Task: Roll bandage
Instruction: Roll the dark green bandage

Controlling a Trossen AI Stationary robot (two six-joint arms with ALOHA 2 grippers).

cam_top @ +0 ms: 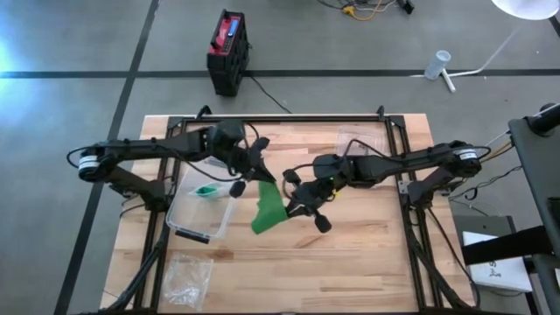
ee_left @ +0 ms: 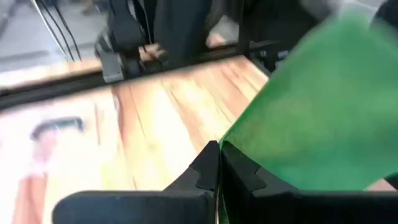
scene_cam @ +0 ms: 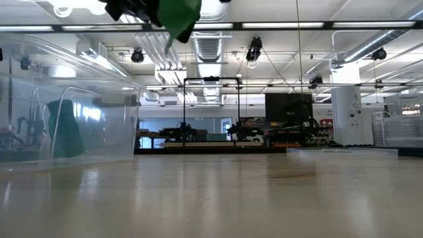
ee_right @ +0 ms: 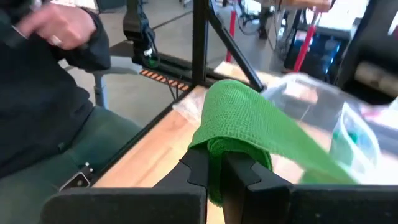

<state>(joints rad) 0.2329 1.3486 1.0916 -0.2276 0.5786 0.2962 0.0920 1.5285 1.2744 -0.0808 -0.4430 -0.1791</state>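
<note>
- Green bandage (cam_top: 268, 211) hangs above the table (cam_top: 367, 262) between both arms, its long axis running slantwise from the left gripper (cam_top: 260, 166) down toward the right gripper (cam_top: 302, 197).
- Left fingers (ee_left: 239, 171) are shut on the upper edge; right fingers (ee_right: 196, 168) are clamped on the rolled end.
- Both grippers are touching it, so neither is nearer.
- No readable writing or brand anywhere; the box (cam_top: 199, 206) beside them is unlabelled.

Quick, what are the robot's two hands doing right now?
Left end effector: shut on the green bandage.
Right end effector: shut on the green bandage too.
</note>
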